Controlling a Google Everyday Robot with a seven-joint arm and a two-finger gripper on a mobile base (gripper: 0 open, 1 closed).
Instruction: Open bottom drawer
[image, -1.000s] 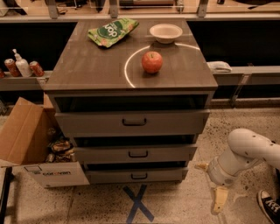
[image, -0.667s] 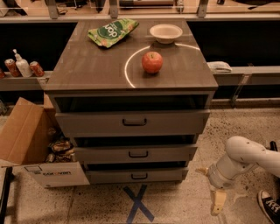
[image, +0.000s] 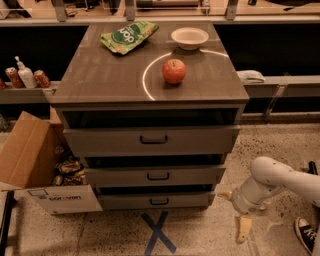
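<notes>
On the floor at the very front there is a blue tape cross (image: 157, 233), in front of the drawers. To the right of it, low above the floor, the tool (image: 243, 228) hangs at the end of the white arm (image: 272, 181) and points down. It is below and outside the near right corner of the tabletop (image: 100, 75). It touches nothing, and it is open. A dark shoe (image: 304, 234) shows at the right border. The bottom drawer (image: 125, 201) is the lowest and narrowest of three grey fronts, directly behind the cross. Its small black handle (image: 159, 201) sits in the middle of the front, and the tool is well apart from it, to the right. A dark gap runs along the top of this front. Above it comes the middle drawer (image: 120, 176) and then the top drawer (image: 110, 141), which is the tallest and widest; each has its own black handle and a dark gap above. Left of the drawers an open carton box (image: 30, 160) stands on the floor. On the tabletop a red apple (image: 174, 71) lies a little right of the centre, inside a thin white arc (image: 145, 82). A white bowl (image: 189, 37) is at the far edge, toward the far right corner. A green bag (image: 129, 35) lies at the far edge, left of the bowl. Beyond the left edge, on a low ledge, stand red cans (image: 42, 78) and a white bottle (image: 25, 75).
</notes>
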